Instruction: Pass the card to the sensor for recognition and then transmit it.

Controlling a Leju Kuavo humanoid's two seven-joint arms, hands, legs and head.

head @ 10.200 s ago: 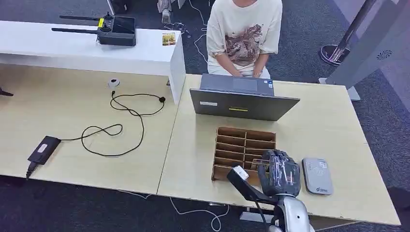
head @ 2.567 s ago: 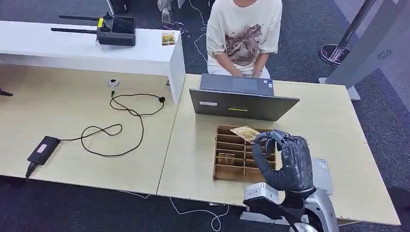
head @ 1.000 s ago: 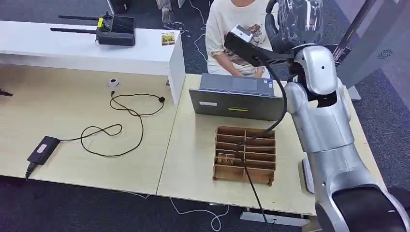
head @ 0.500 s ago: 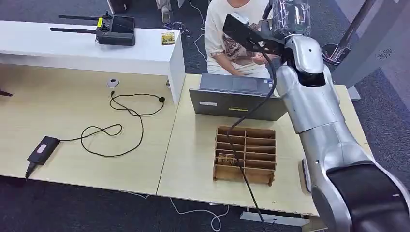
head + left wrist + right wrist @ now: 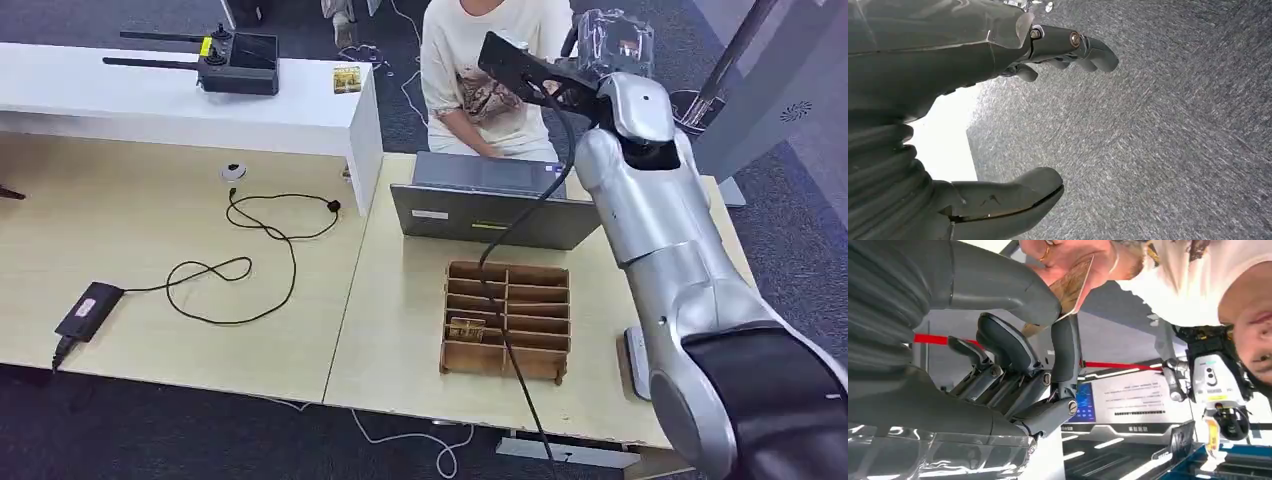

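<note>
My right arm is raised high over the laptop, and its hand [image 5: 612, 40] is level with the person [image 5: 480, 70] seated behind the table. In the right wrist view the thumb and a dark finger of that hand [image 5: 1018, 355] pinch a tan printed card [image 5: 1074, 287]. A person's hand [image 5: 1068, 252] grips the card's far end. The grey card sensor [image 5: 632, 365] lies on the table near the front right, mostly hidden behind my arm. My left hand [image 5: 948, 65] hangs over grey carpet with its fingers apart and nothing in it.
A cardboard divider box [image 5: 507, 320] sits in front of the open laptop [image 5: 490, 205] and has another card [image 5: 466, 328] in one slot. On the left table are a black cable [image 5: 240, 265] and a power adapter [image 5: 90, 310]. A controller [image 5: 240, 62] rests on the white shelf.
My right hand lifted the card out of the box and rose to the person. Over the last second it shifted slightly right and lower, and the person raised a hand to the card.
</note>
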